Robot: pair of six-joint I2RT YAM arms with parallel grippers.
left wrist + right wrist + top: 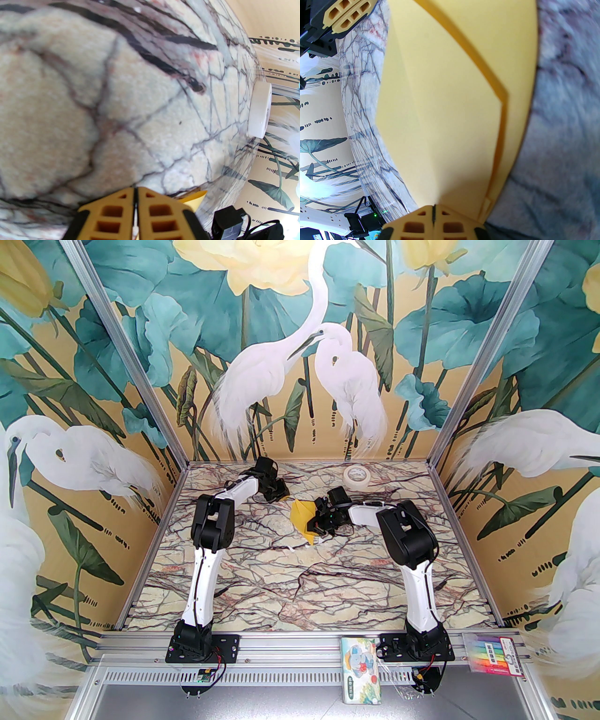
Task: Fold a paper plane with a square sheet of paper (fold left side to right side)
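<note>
Pinched shut on the paper [445, 105], the right hand [434, 211] may drag it askew; left hand [135, 194] closed, empty.

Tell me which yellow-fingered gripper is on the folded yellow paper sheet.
The right gripper: its shut fingertips appear to pinch the folded yellow paper sheet. The left gripper, also shut, sits apart from it over the marble-patterned table.

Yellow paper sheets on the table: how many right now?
1. The folded yellow paper sheet lies centrally on the table, its right edge pinched in the right hand. Another could be hidden beneath it.
</note>
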